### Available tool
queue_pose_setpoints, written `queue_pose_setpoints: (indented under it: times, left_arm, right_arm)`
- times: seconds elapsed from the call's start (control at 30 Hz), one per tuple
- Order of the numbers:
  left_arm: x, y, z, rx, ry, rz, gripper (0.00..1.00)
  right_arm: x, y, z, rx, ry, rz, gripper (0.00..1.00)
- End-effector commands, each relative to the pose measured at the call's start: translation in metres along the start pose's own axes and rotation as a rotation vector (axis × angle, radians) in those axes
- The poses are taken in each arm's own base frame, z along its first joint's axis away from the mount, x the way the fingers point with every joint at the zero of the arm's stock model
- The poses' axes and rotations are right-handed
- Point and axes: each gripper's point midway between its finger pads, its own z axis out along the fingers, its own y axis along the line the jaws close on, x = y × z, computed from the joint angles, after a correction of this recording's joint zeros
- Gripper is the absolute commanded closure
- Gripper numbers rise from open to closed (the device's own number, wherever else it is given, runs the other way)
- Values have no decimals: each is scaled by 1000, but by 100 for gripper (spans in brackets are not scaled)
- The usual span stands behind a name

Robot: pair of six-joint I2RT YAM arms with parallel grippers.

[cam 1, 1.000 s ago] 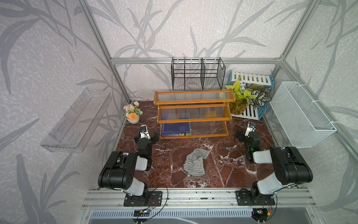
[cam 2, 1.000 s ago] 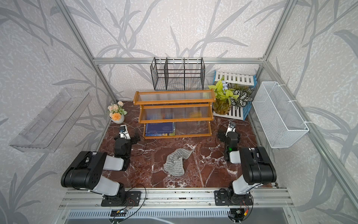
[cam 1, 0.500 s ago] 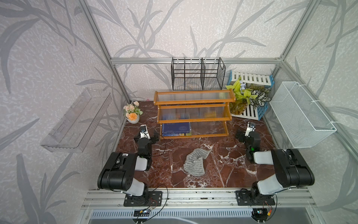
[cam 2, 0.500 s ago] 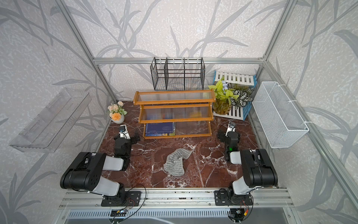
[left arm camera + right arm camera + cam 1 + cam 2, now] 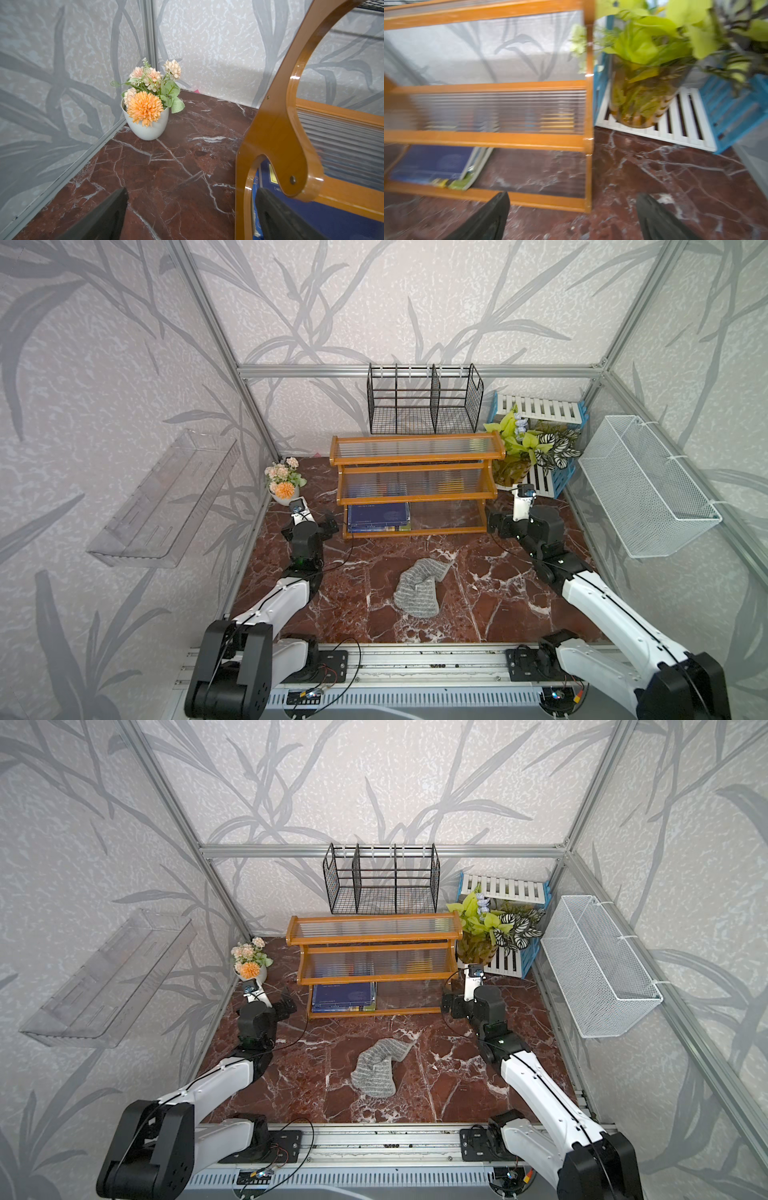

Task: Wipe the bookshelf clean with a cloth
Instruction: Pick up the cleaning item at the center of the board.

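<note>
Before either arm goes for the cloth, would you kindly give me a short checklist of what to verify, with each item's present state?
1. The cloth lies loose on the table, nothing on it: ok.
2. The left gripper is open and empty: ok.
3. The right gripper is open and empty: ok.
4. A gripper is over the cloth: not ok; both sit at the ends of the bookshelf.
5. The left gripper is clear of the bookshelf's side frame: cannot tell; one finger is close beside it.
6. The lowest tier is free for wiping: not ok; books lie on it.
</note>
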Motion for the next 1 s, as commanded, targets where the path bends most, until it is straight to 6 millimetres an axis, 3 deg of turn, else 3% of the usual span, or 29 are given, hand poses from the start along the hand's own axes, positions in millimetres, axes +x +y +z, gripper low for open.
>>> queue_pose_setpoints:
  times: [0.0, 0.2, 0.37, 0.6, 0.73, 0.97]
  left_arm:
    - [5, -8, -11, 42, 87, -73, 0]
    - [12, -21, -30, 136, 149, -175, 6]
    - [26, -30, -39, 198, 200, -235, 9]
    - [41, -39, -48, 257, 249, -285, 10]
    - [44, -43, -50, 283, 254, -311, 10]
    - [51, -42, -48, 275, 268, -314, 10]
  right_arm:
    - [50, 49, -24, -227, 228, 50, 0]
    - [80, 133, -58, -525, 301, -29, 1]
    - [114, 177, -63, -638, 377, -103, 1]
    - [153, 204, -42, -645, 476, -133, 1]
    - [181, 229, -40, -670, 560, -209, 0]
    - [231, 238, -35, -618, 689, -320, 5]
